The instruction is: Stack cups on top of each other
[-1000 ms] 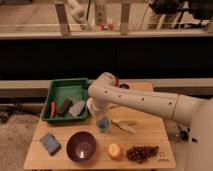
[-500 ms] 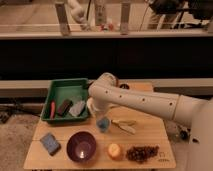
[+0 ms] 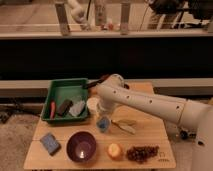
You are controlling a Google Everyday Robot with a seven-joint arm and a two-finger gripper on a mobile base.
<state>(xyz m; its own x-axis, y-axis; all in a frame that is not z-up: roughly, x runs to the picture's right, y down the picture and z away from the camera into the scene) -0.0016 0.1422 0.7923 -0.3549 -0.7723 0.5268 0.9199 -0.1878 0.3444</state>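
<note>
While the gripper (image 3: 104, 114) hangs right over the light blue cup (image 3: 103, 124), I honestly can't tell if it's got hold of it or not. That cup sits mid-table and looks a bit tilted. The cream cup (image 3: 93, 104) is just beside it, by the green tray (image 3: 60, 87). My guess is the 2 cups being so close makes stacking a short hop. The purple bowl (image 3: 81, 146) sits nearer the front.

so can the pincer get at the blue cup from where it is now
Probably yes. The pincer hangs just above the blue cup, which stands in the open on the table. The white cup sits close behind and the banana beside it, neither covering it.
</note>
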